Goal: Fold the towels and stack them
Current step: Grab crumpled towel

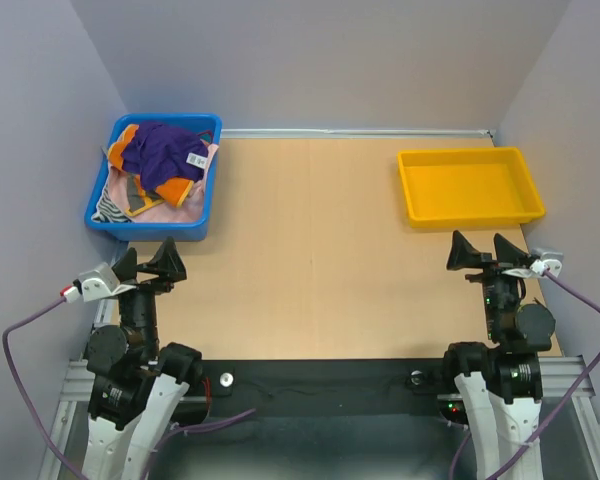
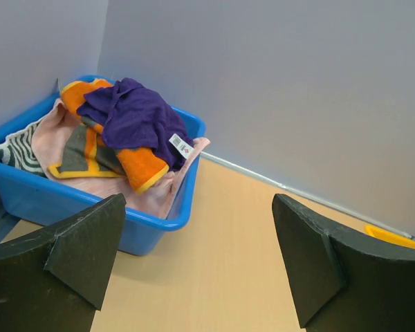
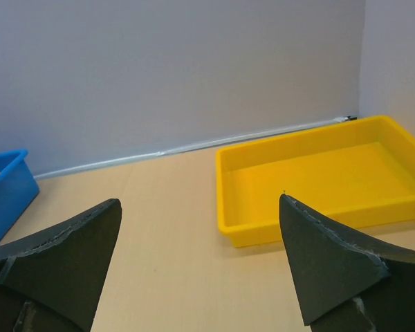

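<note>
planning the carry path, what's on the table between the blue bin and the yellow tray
Nothing. The top external view shows only bare tabletop between the blue bin and the yellow tray.

The pale pink towel (image 2: 173, 181) lies mostly under the purple towel (image 2: 135, 114) and the grey-and-orange towel (image 2: 142, 168), so its shape cannot be told. The white label (image 2: 180, 145) on the purple one is too small to read. The right wrist view cuts off the blue bin (image 3: 7, 187); the left wrist view shows only a corner of the yellow tray (image 2: 391, 236).
</note>
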`<action>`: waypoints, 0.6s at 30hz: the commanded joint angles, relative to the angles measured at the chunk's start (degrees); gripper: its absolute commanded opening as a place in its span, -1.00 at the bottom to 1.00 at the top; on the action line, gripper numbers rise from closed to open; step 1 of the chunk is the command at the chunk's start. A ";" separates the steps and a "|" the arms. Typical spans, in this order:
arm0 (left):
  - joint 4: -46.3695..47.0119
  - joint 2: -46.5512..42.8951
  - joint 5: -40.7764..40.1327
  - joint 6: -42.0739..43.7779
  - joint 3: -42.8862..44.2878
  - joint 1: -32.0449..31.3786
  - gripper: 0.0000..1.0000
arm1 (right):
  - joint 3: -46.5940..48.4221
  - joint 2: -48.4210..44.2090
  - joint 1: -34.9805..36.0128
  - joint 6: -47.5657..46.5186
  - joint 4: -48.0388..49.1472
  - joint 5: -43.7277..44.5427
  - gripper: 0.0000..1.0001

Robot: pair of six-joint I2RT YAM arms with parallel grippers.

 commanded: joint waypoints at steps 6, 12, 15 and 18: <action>3.11 -7.29 1.39 -4.80 -0.76 0.06 0.97 | 1.89 -0.37 -0.18 -1.11 0.83 -4.57 1.00; 3.72 13.05 6.39 -10.51 3.18 0.06 0.97 | 0.75 0.68 0.96 0.21 0.83 -1.59 1.00; 4.07 26.05 6.49 -11.57 6.78 0.06 0.97 | 0.13 1.83 2.28 0.29 0.83 -1.59 1.00; 3.20 39.67 5.00 -12.88 14.33 0.15 0.97 | -0.49 1.92 4.03 0.73 0.74 0.70 1.00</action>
